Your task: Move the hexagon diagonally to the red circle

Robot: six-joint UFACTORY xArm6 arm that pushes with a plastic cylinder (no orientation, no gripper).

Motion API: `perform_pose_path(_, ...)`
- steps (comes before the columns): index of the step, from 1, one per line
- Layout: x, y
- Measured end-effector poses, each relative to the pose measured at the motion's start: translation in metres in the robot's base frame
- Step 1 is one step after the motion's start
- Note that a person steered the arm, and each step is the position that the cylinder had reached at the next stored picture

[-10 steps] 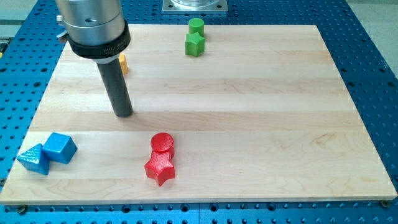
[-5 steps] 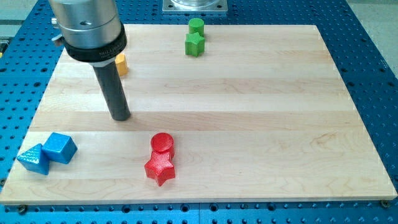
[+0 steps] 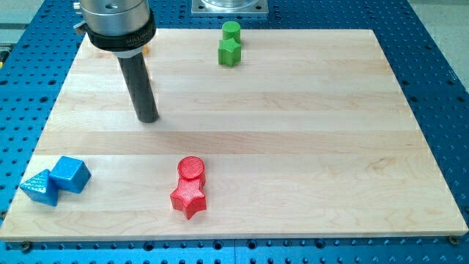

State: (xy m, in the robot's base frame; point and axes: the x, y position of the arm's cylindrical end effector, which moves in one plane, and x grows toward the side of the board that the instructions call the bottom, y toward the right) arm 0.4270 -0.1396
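The orange hexagon (image 3: 149,73) lies near the board's top left, almost wholly hidden behind my rod; only a sliver shows at the rod's right edge. My tip (image 3: 148,119) rests on the board just below the hexagon, toward the view's bottom, apart from it. The red circle (image 3: 191,167) sits at the bottom centre, down and to the right of my tip, touching a red star (image 3: 189,198) below it.
A green cylinder (image 3: 231,31) and a green star (image 3: 229,52) sit together at the top centre. A blue cube (image 3: 70,174) and a blue triangular block (image 3: 39,188) sit at the bottom left. The wooden board (image 3: 308,132) lies on a blue perforated table.
My rod has moved toward the view's top and slightly right, so it now covers most of the orange hexagon. No block has visibly moved.
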Motion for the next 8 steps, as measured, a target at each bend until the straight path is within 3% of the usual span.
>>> perform_pose_path(6,-0.008,-0.032)
perform_pose_path(7,-0.057,-0.112)
perform_pose_path(8,-0.100,-0.114)
